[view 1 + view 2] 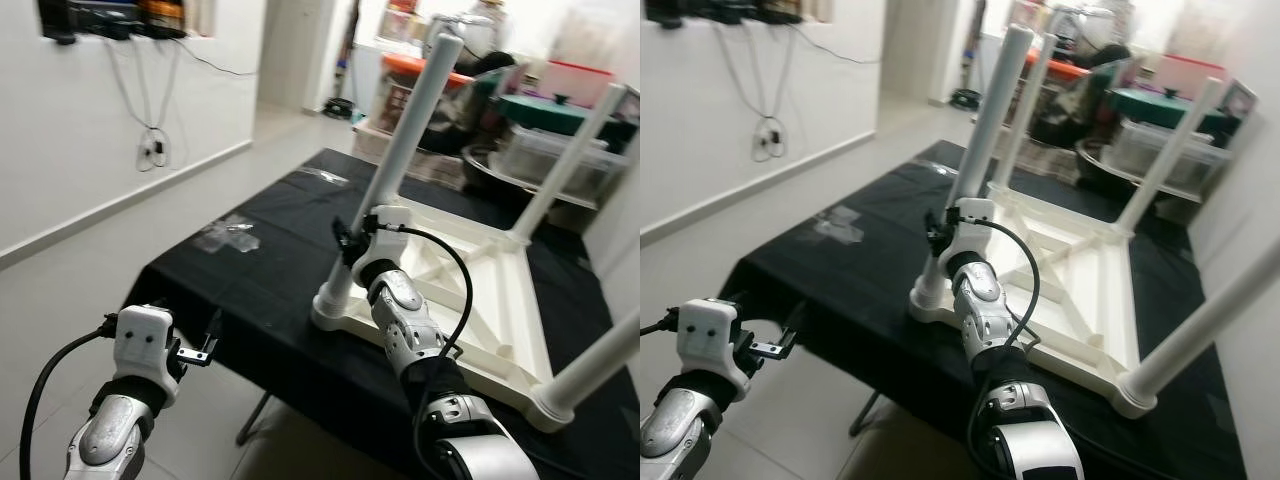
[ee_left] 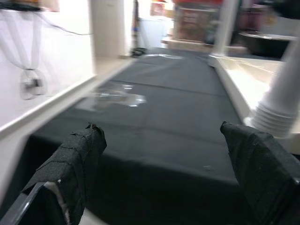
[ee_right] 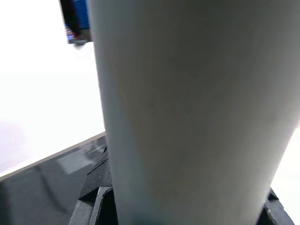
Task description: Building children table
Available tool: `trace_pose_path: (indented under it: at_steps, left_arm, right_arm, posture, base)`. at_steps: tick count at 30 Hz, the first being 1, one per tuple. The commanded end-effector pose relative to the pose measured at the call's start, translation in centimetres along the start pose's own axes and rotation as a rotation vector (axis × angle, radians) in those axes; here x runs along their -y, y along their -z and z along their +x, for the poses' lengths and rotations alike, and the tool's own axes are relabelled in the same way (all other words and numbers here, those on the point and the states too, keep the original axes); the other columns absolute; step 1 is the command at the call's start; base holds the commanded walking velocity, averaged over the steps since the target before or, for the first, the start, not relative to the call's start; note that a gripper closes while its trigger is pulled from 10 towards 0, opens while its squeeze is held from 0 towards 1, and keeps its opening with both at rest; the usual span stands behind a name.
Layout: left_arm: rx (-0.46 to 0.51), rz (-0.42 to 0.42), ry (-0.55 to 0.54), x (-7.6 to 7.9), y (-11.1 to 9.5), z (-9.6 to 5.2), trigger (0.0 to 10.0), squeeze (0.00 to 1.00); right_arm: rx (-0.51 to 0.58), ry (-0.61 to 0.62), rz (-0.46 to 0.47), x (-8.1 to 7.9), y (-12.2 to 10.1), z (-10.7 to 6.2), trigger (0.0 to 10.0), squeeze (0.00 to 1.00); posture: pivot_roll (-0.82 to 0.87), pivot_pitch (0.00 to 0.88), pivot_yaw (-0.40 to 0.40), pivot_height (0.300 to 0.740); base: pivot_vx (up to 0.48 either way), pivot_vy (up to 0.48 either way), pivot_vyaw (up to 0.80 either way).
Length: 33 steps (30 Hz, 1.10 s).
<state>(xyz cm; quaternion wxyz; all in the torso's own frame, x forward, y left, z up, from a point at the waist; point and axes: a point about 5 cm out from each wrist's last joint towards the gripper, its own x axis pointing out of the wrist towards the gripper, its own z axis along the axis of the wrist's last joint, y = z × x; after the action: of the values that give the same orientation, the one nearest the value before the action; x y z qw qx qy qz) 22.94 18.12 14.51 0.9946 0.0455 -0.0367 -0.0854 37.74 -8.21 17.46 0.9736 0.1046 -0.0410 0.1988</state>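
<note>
On the black-cloth surface [image 1: 270,290], right gripper [image 1: 352,243] jaws clamp a smooth white cylindrical leg [image 1: 400,160]; left gripper [image 2: 164,154] jaws apart.

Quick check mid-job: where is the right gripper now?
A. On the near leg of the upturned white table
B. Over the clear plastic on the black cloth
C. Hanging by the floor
A: the right gripper is closed around the near leg of the upturned white table.
</note>
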Motion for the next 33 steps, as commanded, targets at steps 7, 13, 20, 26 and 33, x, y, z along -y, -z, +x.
trace_pose_path:
  at_steps: [7,13,20,26,33]
  left_arm:
    - [-0.008,-0.012,0.017,0.3,0.3,0.0,10.0,0.0]
    - [-0.013,-0.018,0.014,0.4,0.4,-0.2,10.0,0.0]
    - [-0.017,-0.024,0.012,0.6,0.5,-0.4,10.0,0.0]
    - [-0.026,-0.03,0.008,0.7,0.7,-0.6,10.0,0.0]
    - [-0.029,-0.029,0.003,0.7,0.8,-0.5,10.0,0.0]
  right_arm:
    - [-0.043,-0.436,-0.044,-3.1,-0.1,0.0,0.0,0.0]
    - [-0.091,-0.681,-0.11,-4.7,0.4,-0.8,0.0,0.0]
    - [-0.125,-0.799,-0.133,-5.7,0.8,-1.1,0.0,0.0]
    - [-0.169,-0.579,-0.131,-5.7,0.7,0.4,0.0,0.0]
    - [-0.169,-0.304,-0.148,-4.1,0.8,0.9,0.0,0.0]
  posture:
    - [0.13,0.0,-0.18,0.74]
    - [0.14,0.0,-0.189,0.74]
    - [0.14,0.0,-0.197,0.74]
    - [0.13,0.0,-0.198,0.74]
    - [0.13,0.0,-0.195,0.74]
  base:
    - [0.0,0.0,0.0]
    - [0.0,0.0,0.0]
    - [0.0,0.0,0.0]
    - [0.0,0.0,0.0]
    - [0.0,0.0,0.0]
